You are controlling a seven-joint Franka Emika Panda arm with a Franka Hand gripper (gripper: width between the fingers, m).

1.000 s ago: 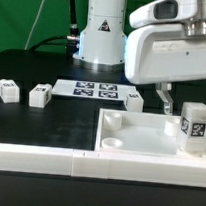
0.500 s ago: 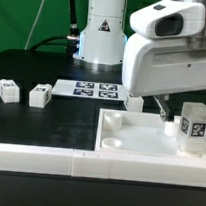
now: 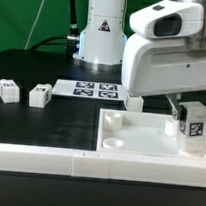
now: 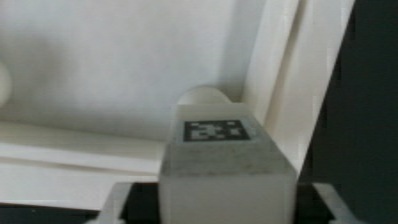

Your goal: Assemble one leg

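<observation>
Fingers (image 4: 132, 204) of my end effector (image 4: 217, 206) flanked the leg (image 4: 217, 165), one dark pad on each side of it in the wrist view. The post filled the gap between them so fully that I could not tell whether the pads pressed on it or only stood alongside. The leg's black-and-white tag (image 4: 217, 130) faced my wrist camera, and past the leg's far end lay the white floor and raised wall of the tray-like piece (image 4: 107, 90). In the exterior view the leg (image 3: 194, 130) stood upright on the tray-like piece (image 3: 139, 134), near its corner on the exterior view's right, with its tag turned toward that camera. I could not tell whether it sat in a socket. One dark finger showed just beside the leg on the exterior view's left, and the other was hidden behind the post. My white wrist housing hung directly above. A round socket (image 3: 112, 142) showed in the tray's near corner on the exterior view's left. Long white bars (image 3: 46, 159) lay across the front of the black desk (image 3: 54, 122). Well apart, toward the exterior view's left, a tagged post (image 3: 8, 88) and a second post (image 3: 38, 96) lay on the desk. The marker board (image 3: 95, 89) lay flat between them and the tray, in front of my arm's base (image 3: 101, 36).
</observation>
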